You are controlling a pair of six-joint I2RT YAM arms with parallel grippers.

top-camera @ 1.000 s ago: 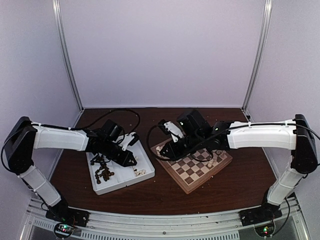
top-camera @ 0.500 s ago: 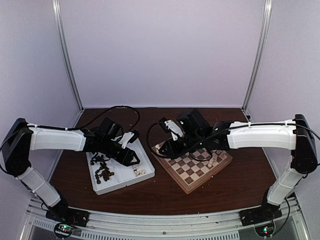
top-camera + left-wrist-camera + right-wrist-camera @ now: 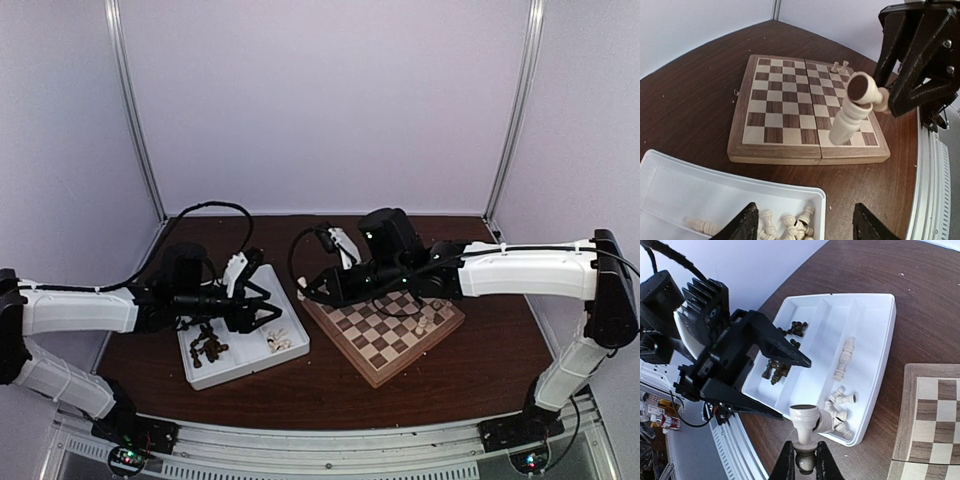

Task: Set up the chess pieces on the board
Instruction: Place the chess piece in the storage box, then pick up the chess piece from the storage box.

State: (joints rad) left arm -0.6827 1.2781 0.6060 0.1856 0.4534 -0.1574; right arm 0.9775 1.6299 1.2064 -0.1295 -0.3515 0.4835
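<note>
The left gripper [image 3: 268, 310] hovers over the white three-compartment tray [image 3: 255, 362] with its claw released and nothing between the fingers. Judging by the pose, it is placed to take a piece from the right gripper. The dark brown pieces [image 3: 207, 345] lie heaped in the tray's left compartment and the loose cream pieces [image 3: 790, 225] in its right one. Just right of the tray, the right gripper [image 3: 805, 450] is clenched on a tall cream-white chess piece [image 3: 852, 112], carried in the air near the chessboard's [image 3: 385, 335] left corner, probably on its way to the left gripper. It looks tilted, though which end is clamped I cannot tell. The chessboard lies turned at an angle just beside the tray, mostly bare, with a few small cream pieces [image 3: 428, 322] standing at its right edge, so the setting-up seems barely begun. Everything rests on a dark brown wooden table [image 3: 480, 370], inside pale lilac walls [image 3: 320, 100] framed by aluminium posts [image 3: 135, 110].
</note>
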